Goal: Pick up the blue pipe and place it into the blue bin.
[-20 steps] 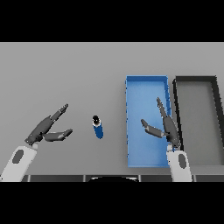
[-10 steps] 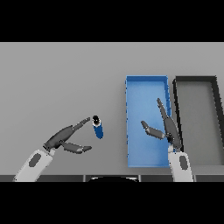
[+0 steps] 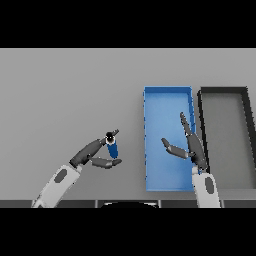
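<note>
Reach step: the left hand (image 3: 92, 152), fingers spread apart, brackets the blue pipe (image 3: 112, 148) (not yet clamped); next it must close, lift, cross to the blue bin (image 3: 167, 95)

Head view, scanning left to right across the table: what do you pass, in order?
left hand → blue pipe → blue bin → black bin. The right hand hovers over the blue bin's right wall, so I leave it out.
</note>
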Robot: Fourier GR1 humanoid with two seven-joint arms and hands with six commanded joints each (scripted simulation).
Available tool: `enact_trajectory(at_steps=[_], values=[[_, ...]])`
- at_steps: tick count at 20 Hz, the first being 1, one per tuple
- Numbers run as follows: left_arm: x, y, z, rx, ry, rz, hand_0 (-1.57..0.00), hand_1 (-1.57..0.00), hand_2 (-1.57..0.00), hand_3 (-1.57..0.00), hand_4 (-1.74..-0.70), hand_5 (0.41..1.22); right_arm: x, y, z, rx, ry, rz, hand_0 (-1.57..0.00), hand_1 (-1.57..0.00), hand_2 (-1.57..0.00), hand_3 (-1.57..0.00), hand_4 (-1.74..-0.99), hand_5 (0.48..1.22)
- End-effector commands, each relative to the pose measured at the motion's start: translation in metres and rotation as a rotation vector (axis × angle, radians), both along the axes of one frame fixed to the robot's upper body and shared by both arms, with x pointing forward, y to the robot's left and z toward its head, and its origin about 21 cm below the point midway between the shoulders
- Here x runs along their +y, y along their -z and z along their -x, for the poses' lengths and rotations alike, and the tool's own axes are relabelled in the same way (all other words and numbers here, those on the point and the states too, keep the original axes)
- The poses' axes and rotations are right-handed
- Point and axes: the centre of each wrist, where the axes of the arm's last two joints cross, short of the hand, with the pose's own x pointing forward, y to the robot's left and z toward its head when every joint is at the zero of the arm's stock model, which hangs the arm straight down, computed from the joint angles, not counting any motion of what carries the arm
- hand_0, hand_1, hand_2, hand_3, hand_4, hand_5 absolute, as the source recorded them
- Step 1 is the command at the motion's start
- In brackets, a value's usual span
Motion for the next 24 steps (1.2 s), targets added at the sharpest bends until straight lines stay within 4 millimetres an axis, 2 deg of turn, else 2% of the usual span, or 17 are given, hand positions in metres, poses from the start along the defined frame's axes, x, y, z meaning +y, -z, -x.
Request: enact_trajectory(at_steps=[1,5,7,9,10,11,12,14,16,17,19,22,24], values=[[-0.001,0.006,0.0,-0.001,-0.003,0.006,0.0,0.0,0.0,0.0,-1.14,0.497,-0.003,0.0,0.002,-0.006,0.006,-0.006,0.0,0.0,0.0,0.0,-1.202,0.549],[-0.015,0.016,-0.005,-0.039,-0.008,0.017,0.0,0.0,-0.02,0.0,-1.1,0.517,-0.002,0.0,0.005,-0.002,0.005,0.001,0.0,0.0,0.0,0.0,-1.195,0.548],[-0.02,0.018,-0.009,-0.019,0.001,0.079,0.0,0.0,-0.09,-0.04,-1.14,0.567,-0.003,0.0,0.005,0.004,0.004,0.003,0.0,0.0,0.0,0.0,-1.188,0.55],[-0.026,0.02,-0.009,0.024,-0.001,0.134,0.0,-0.12,-0.27,-0.2,-1.22,0.635,-0.005,0.0,0.003,-0.001,0.008,0.012,0.0,0.0,0.0,0.0,-1.188,0.556],[-0.028,0.02,-0.01,0.039,-0.003,0.156,-0.04,-0.25,-0.42,-0.35,-1.27,0.675,-0.004,-0.001,0.004,-0.012,0.003,-0.005,0.0,0.0,0.0,0.0,-1.196,0.56],[-0.03,0.019,-0.01,0.049,0.0,0.18,-0.18,-0.41,-0.58,-0.59,-1.3,0.784,-0.002,0.001,0.005,-0.003,0.006,0.0,0.0,0.0,0.0,0.0,-1.192,0.56],[-0.034,0.02,-0.01,0.061,-0.006,0.198,-0.42,-0.64,-0.78,-0.78,-1.38,0.872,-0.002,0.001,0.003,0.004,0.007,0.007,0.0,0.0,0.0,0.0,-1.191,0.561],[-0.038,0.02,-0.007,0.035,-0.005,0.208,-0.83,-0.98,-1.06,-1.02,-1.5,0.997,-0.002,0.002,0.004,-0.003,0.009,0.008,0.0,0.0,0.0,0.0,-1.184,0.562],[-0.046,0.021,-0.002,0.025,0.01,0.223,-1.1,-1.19,-1.25,-1.2,-1.59,1.078,-0.004,0.0,0.003,-0.005,0.013,0.014,0.0,0.0,0.0,0.0,-1.179,0.561],[-0.045,0.021,-0.002,0.022,0.017,0.218,-1.19,-1.27,-1.31,-1.26,-1.62,1.106,-0.002,-0.001,0.002,-0.003,0.007,0.015,0.0,0.0,0.0,0.0,-1.178,0.561],[-0.045,0.019,0.0,0.006,0.014,0.205,-1.33,-1.38,-1.4,-1.37,-1.56,1.148,-0.004,0.001,0.001,0.007,0.014,0.016,0.0,0.0,0.0,0.0,-1.176,0.559],[-0.053,0.019,0.003,-0.038,0.027,0.206,-1.45,-1.47,-1.49,-1.47,-1.51,1.183,0.0,0.002,0.003,0.01,0.008,0.013,0.0,0.0,0.0,0.0,-1.171,0.558],[-0.055,0.01,0.004,-0.076,0.035,0.247,-1.49,-1.51,-1.52,-1.51,-1.49,1.197,0.0,0.002,0.003,0.006,0.015,0.025,0.0,0.0,0.0,0.0,-1.16,0.554]])
